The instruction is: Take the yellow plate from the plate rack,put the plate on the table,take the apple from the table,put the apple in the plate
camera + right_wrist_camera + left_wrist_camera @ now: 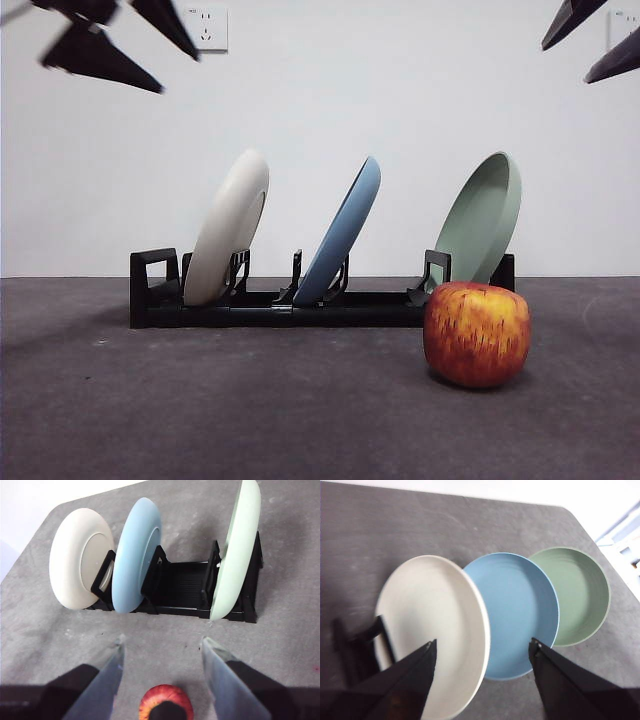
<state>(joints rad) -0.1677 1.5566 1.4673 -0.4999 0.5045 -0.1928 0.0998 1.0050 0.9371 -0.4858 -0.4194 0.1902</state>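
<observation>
The matte cream yellow plate leans in the low black plate rack at centre left of the frame, beside a smooth blue plate and a sage-green plate. The round, streaked apple sits on the mottled grey surface at lower right. The left gripper and the right gripper both hang with jaws apart, empty.

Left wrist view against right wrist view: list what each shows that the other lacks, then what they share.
Only the left wrist view shows the open left claw and the plates' hollow faces. Only the right wrist view shows the round red apple, the open right claw above it, and the plates' undersides. Both show the cream plate, blue plate, sage-green plate, black rack and grey table.
</observation>
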